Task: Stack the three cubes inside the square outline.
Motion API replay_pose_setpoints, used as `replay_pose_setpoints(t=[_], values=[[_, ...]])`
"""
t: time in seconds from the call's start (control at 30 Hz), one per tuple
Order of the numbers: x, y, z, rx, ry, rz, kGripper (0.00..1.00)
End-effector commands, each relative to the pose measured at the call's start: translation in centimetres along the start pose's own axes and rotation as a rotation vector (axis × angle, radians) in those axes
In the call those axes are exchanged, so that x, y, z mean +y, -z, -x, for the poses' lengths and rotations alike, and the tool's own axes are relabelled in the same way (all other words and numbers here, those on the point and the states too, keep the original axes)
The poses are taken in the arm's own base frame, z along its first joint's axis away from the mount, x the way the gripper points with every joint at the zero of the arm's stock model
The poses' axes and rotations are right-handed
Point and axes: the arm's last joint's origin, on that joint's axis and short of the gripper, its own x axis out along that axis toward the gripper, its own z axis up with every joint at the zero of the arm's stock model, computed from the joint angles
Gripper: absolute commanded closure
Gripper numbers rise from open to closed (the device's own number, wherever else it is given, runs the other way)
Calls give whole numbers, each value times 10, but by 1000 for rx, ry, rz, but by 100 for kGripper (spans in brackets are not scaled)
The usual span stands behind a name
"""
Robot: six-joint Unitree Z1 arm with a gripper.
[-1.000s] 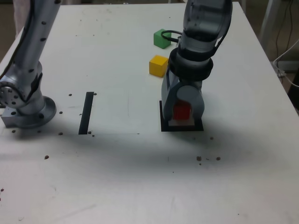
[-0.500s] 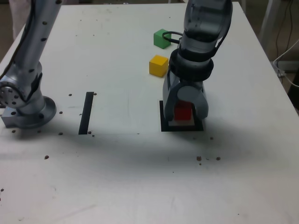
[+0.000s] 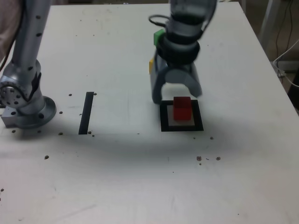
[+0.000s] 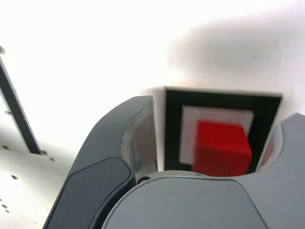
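The red cube [image 3: 182,108] stands alone inside the square outline [image 3: 182,128], on its white centre. My gripper [image 3: 176,93] is open just behind and above it, with its fingers [image 3: 156,93] spread wider than the cube and touching nothing. The arm hides most of the green cube [image 3: 159,35] and all but a sliver of the yellow cube [image 3: 151,65], both farther back. In the wrist view the red cube [image 4: 223,148] sits in the square outline [image 4: 219,99] between the two spread fingers [image 4: 138,138].
A narrow black strip [image 3: 86,112] lies on the white table towards the exterior view's left, also seen as the black strip [image 4: 16,112] in the wrist view. The arm's grey base [image 3: 28,109] stands at the far left. Small dark specks dot the table.
The gripper has opened, let go of the red cube and lifted back towards the far side. The cube stays in the square outline.
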Motion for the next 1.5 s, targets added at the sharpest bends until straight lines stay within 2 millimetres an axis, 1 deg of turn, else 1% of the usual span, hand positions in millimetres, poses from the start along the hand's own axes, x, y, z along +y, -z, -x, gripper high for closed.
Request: replay_pose_setpoints(t=[0.0,0.1,0.27,0.47,0.63,0.83,1.0,1.13,1.3,1.47], values=[[12,10,8,-6,-16,20,3],[28,21,14,-7,-40,23,3],[54,35,21,-11,-63,-45,3],[83,48,21,0,-81,-160,3],[100,52,18,-7,-100,-285,3],[114,49,11,-16,-105,-380,3],[122,37,-5,5,-93,-396,4],[127,26,-16,20,-84,-401,5],[129,16,-25,32,-77,-407,7],[130,9,-32,39,-67,-413,13]])
